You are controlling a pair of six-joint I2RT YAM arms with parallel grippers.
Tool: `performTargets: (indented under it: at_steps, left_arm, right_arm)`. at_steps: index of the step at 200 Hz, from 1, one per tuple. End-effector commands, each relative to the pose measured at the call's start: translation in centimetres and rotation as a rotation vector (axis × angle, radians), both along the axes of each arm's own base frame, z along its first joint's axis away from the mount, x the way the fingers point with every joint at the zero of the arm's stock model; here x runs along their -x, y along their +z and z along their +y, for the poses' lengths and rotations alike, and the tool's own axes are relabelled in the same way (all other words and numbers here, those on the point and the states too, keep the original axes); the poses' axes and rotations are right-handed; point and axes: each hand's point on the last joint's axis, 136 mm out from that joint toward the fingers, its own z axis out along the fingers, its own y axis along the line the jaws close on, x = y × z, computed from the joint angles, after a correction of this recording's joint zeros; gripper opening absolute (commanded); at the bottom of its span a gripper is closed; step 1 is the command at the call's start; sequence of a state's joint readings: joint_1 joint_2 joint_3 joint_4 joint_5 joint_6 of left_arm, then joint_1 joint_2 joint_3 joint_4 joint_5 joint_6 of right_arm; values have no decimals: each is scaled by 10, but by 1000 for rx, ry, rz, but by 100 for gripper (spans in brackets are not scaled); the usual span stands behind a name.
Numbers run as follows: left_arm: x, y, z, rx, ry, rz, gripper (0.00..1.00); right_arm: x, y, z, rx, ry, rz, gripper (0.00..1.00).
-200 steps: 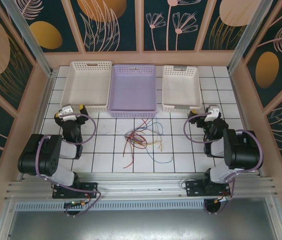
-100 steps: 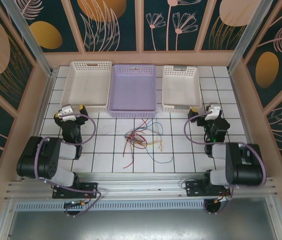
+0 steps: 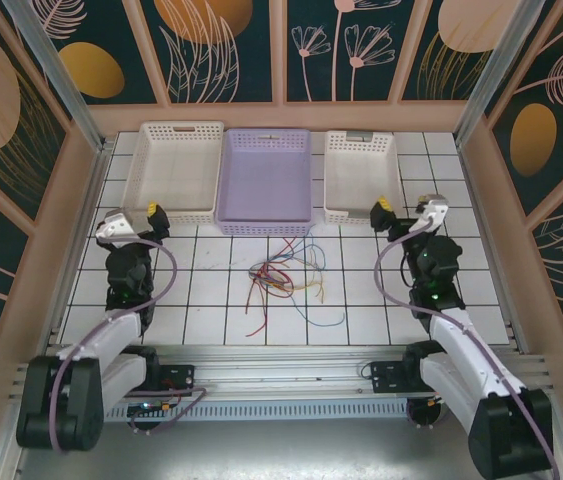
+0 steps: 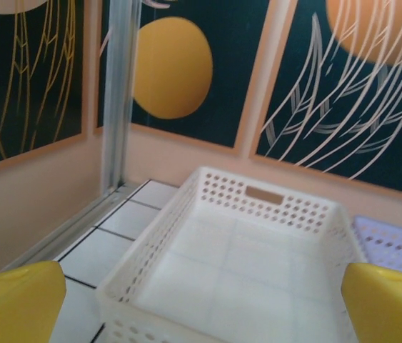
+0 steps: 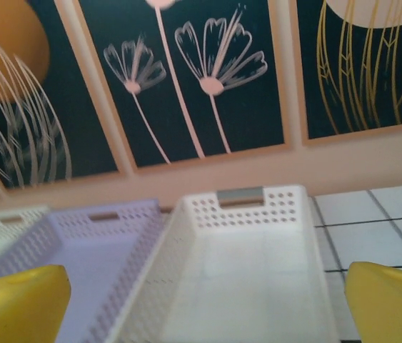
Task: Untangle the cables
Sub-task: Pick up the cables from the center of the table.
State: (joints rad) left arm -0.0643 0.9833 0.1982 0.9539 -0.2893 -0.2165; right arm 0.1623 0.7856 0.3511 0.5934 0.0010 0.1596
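Since thin, light and floppy (no stiffness to speak of), likely to drag and snag like string; best pinched at a loose red tail of the cables, not the tangled middle. Heaped at ctr of table, just in front of purple basket, btwn left claw and right claw, well apart from both. Mostly strung near-to-far, tails fanning twd near edge. Both gaping wide, empty.
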Motion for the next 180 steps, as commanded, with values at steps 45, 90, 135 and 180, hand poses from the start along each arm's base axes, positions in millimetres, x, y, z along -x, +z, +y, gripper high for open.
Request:
performTargets:
  at_steps: [45, 90, 135, 180]
  left_arm:
    - [53, 32, 30, 701, 95, -220, 99]
    - [71, 62, 16, 678, -1, -207, 99]
    - [64, 41, 21, 679, 62, -131, 99]
    - [32, -5, -7, 623, 12, 227, 99]
  right_arm:
    - [19, 18, 8, -359, 124, 82, 99]
    - [18, -1, 39, -256, 197, 222, 99]
    - [21, -21, 72, -204, 253, 314, 99]
    - [30, -41, 117, -119, 314, 386, 99]
